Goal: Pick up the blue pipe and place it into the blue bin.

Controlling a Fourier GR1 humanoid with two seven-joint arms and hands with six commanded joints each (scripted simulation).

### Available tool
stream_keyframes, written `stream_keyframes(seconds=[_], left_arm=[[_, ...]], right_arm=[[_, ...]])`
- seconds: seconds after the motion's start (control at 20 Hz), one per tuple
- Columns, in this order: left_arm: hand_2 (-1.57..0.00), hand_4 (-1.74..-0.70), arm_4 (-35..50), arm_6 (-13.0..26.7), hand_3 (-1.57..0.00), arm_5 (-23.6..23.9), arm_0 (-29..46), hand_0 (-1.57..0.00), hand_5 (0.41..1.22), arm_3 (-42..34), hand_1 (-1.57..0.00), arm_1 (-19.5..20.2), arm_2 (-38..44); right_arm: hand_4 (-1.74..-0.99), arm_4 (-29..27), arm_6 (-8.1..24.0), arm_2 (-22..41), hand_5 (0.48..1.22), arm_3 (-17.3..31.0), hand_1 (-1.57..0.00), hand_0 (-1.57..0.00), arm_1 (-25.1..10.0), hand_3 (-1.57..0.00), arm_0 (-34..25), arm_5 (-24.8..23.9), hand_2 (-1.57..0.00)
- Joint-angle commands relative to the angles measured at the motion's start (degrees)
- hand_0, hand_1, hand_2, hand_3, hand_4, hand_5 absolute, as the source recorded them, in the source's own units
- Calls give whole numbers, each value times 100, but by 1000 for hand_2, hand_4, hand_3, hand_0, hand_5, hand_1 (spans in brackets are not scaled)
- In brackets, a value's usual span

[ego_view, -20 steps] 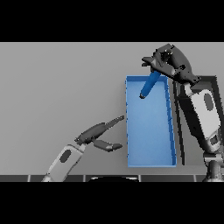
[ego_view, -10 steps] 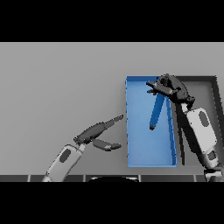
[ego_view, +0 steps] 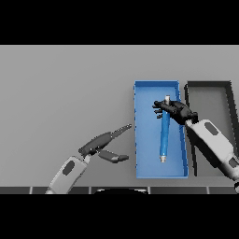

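The blue pipe [ego_view: 164,140], with grey ends, is held lengthwise inside the blue bin [ego_view: 147,140] at the table's right. My right hand [ego_view: 176,111] grips the pipe near its far end, fingers curled round it. My right forearm crosses the bin's right wall. My left hand [ego_view: 100,142] rests open on the table left of the bin, fingers pointing at the bin's left wall.
A dark grey bin [ego_view: 208,84] stands right beside the blue bin, partly covered by my right arm. The grey table [ego_view: 65,88] stretches to the left and back.
My right hand brought the pipe from above the bin's far edge down into the bin, levelled it and still holds it. The left hand stayed put.
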Motion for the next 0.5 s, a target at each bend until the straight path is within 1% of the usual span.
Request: stream_keyframes(seconds=[0.0, 0.05, 0.1, 0.15, 0.2, 0.25, 0.3, 0.35, 0.45], left_arm=[[1, -891, 1, 24, 1, 5, -16, 1, 452, 11, 1, -1, 12], [1, -893, -4, 2, 1, 5, -29, 1, 454, -5, 1, -2, 6], [1, -895, -9, 43, 1, 6, -34, 1, 453, -3, 1, -8, -1], [1, -896, -7, 72, 1, 5, -52, 1, 451, 17, 1, -20, 1], [1, -897, 7, 10, 1, -6, -57, 1, 450, 9, 1, 2, 19], [1, -899, -6, 56, 1, 0, -105, 1, 450, 45, 1, -33, 11], [1, -901, 15, 111, 1, -3, -107, 1, 453, 71, 1, -36, 30], [1, -905, 7, 10, 1, -24, -79, 1, 455, 108, 1, 0, 38], [1, -912, -33, 6, 1, 22, -85, 1, 458, 119, 1, -49, 17]], right_arm=[[-1208, 35, 0, 54, 1028, 12, -305, -342, -19, -234, -24, 15, -291], [-1179, 210, 0, 211, 975, -1, -244, -273, -75, -187, -80, 118, -233], [-1165, 335, 0, 311, 924, 15, -195, -218, -88, -150, -127, 156, -186], [-1149, 570, -35, 473, 887, 78, -156, -174, -117, -120, -152, 286, -149], [-1131, 756, -77, 583, 857, 98, -124, -139, -140, -95, -174, 391, -119], [-1125, 915, -151, 653, 821, 204, -99, -111, -79, -76, -227, 369, -95], [-1126, 1040, -253, 713, 794, 219, -79, -89, -95, -61, -208, 385, -76], [-1125, 1059, -236, 711, 764, 237, -63, -71, -62, -48, -242, 308, -60], [-1124, 1188, -222, 779, 717, 302, -40, -45, -35, -31, -257, 222, -38]])
